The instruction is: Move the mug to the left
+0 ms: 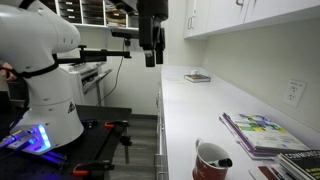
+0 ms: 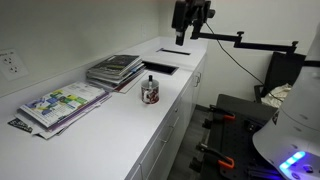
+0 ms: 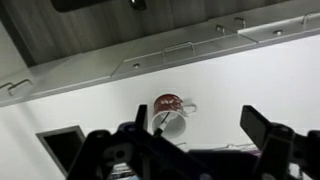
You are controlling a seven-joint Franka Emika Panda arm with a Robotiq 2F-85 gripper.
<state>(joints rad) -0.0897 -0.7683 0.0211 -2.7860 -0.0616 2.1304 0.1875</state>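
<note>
The small dark red mug (image 2: 150,91) with a white inside stands upright on the white counter (image 2: 110,125), near the stacked magazines. It shows large at the bottom of an exterior view (image 1: 210,160), and in the wrist view (image 3: 170,112) with its handle to the right. My gripper (image 1: 151,52) hangs high above the counter, well away from the mug, and also shows in an exterior view (image 2: 184,32). In the wrist view its fingers (image 3: 198,130) are spread wide with nothing between them.
Stacks of magazines (image 2: 113,70) and a colourful booklet (image 2: 60,102) lie beside the mug. A dark flat object (image 2: 161,68) lies further along the counter. Wall cabinets (image 1: 250,15) hang above. A wall outlet (image 1: 295,92) is behind the counter.
</note>
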